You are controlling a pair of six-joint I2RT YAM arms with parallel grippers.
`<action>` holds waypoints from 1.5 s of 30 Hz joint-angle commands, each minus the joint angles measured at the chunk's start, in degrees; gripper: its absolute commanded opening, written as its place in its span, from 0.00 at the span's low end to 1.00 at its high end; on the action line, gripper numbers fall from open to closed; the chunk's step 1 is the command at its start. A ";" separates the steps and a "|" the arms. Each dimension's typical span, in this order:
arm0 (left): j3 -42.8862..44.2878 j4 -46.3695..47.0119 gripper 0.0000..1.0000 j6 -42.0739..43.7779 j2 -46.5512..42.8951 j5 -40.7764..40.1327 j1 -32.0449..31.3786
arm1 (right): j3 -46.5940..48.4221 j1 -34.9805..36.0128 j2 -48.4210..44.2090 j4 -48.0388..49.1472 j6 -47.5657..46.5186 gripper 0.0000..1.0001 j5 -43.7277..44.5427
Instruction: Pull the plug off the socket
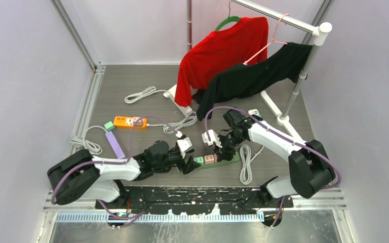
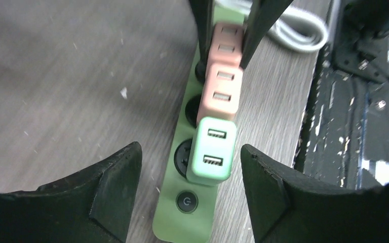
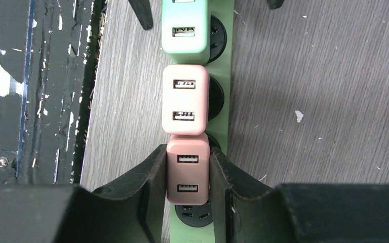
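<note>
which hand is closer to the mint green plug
Left. The left hand is open astride the mint green plug, a finger on each side, not touching. The right hand is two plugs along the strip, shut on the end pink plug.

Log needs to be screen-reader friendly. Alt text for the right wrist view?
The right gripper clamps the sides of a dark pink USB plug seated in a green power strip. Beyond it in the same row sit a pale pink plug, touching it, and a mint plug, on a grey wood-grain table.
</note>
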 commanded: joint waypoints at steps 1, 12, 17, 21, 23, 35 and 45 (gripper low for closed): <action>-3.09 11.10 0.72 3.15 -6.84 -0.24 -0.74 | 1.47 0.92 0.37 -2.24 -1.41 0.01 -4.36; -1.29 16.19 0.71 10.66 1.00 1.70 -2.84 | 1.67 0.97 0.63 -2.41 -1.45 0.01 -4.46; 1.11 22.52 0.69 12.07 8.73 2.43 -3.03 | 1.61 1.00 0.65 -2.40 -1.54 0.01 -4.65; 2.91 27.18 0.66 10.83 13.69 2.34 -3.22 | 1.39 1.01 0.55 -2.25 -1.84 0.01 -4.77; 3.58 28.46 0.64 9.98 15.41 2.74 -3.29 | 1.39 1.00 0.63 -2.28 -1.94 0.01 -4.88; 4.38 29.21 0.00 8.46 21.17 4.23 -3.48 | 2.43 0.88 0.27 -2.10 -0.02 0.01 -7.59; 0.40 25.49 0.00 9.31 22.37 2.87 -3.24 | 3.91 -5.21 -0.44 -1.41 2.60 0.01 -11.05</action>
